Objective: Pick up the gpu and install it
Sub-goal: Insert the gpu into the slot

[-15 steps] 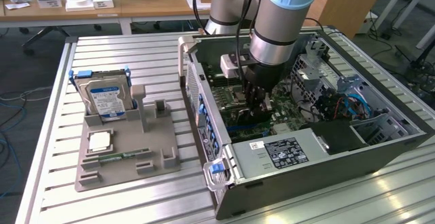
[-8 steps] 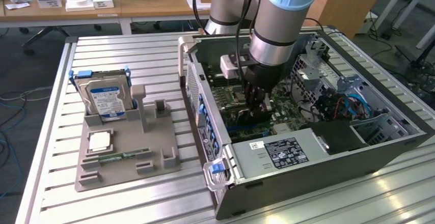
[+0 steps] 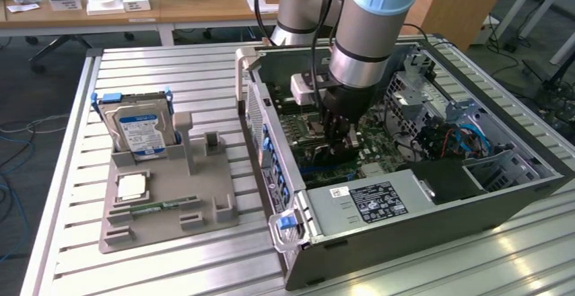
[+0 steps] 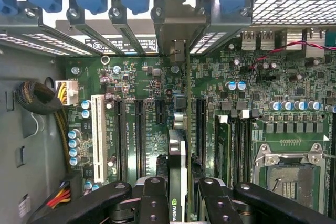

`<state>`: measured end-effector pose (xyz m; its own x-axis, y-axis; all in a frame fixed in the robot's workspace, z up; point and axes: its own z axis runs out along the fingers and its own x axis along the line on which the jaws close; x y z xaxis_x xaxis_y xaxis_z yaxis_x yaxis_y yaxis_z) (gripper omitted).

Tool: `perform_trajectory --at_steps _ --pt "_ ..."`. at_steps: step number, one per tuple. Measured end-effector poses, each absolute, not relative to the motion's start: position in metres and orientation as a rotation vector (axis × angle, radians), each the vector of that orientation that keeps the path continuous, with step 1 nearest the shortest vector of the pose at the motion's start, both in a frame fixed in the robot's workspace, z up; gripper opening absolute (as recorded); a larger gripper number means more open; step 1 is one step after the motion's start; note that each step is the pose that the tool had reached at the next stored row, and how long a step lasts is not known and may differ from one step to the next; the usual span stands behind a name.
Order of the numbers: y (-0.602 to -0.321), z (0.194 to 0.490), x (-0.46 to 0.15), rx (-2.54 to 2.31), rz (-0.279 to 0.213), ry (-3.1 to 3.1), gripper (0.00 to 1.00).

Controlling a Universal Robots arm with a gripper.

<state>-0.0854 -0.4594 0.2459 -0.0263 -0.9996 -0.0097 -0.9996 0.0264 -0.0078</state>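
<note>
One pincer [image 4: 178, 192] grips one gpu [image 4: 177, 150] edge-on.

A hard drive [image 3: 137, 129] stands upright in a grey holder [image 3: 161, 205].

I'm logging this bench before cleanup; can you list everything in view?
gpu: one, green edge with black cooler, held on edge above the motherboard slots.
Motherboard: one, green, inside the case.
Computer case: one, grey, open, on the exterior view's right.
Hard drive: one, silver with blue-white label, upright in the holder.
Parts holder: one, grey, on the exterior view's left.
Memory stick: one, green, lying on the holder.
gripper: one, black, closed on the gpu.
</note>
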Motion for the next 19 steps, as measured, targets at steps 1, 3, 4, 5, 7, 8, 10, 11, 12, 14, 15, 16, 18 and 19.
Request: perform_trajectory --at_steps 1,3,4,5,7,8,10,11,12,14,15,16,18,19 --pt "-0.4594 0.2455 -0.0855 -2.183 0.002 2.242 0.27" --pt "-0.4594 0.2451 -0.0855 -2.183 0.002 2.242 0.27" --pt "-0.4594 0.2451 -0.0855 -2.184 0.002 2.242 0.27" --pt "-0.4595 0.2450 -0.0855 -2.184 0.002 2.242 0.27" --pt "-0.4594 0.2443 -0.0855 -2.183 0.002 2.242 0.27" --pt "-0.4595 0.2442 -0.0855 -2.184 0.002 2.242 0.27" --pt "-0.4594 0.2441 -0.0855 -2.184 0.002 2.242 0.27" --pt "-0.4594 0.2440 -0.0855 -2.183 0.002 2.242 0.27" --pt "-0.4594 0.2440 -0.0855 -2.183 0.002 2.242 0.27" --pt "-0.4594 0.2440 -0.0855 -2.183 0.002 2.242 0.27" --pt "-0.4594 0.2440 -0.0855 -2.183 0.002 2.242 0.27" --pt "-0.4594 0.2440 -0.0855 -2.183 0.002 2.242 0.27" --pt "-0.4594 0.2438 -0.0855 -2.183 0.002 2.242 0.27" --pt "-0.4594 0.2434 -0.0855 -2.183 0.002 2.242 0.27"
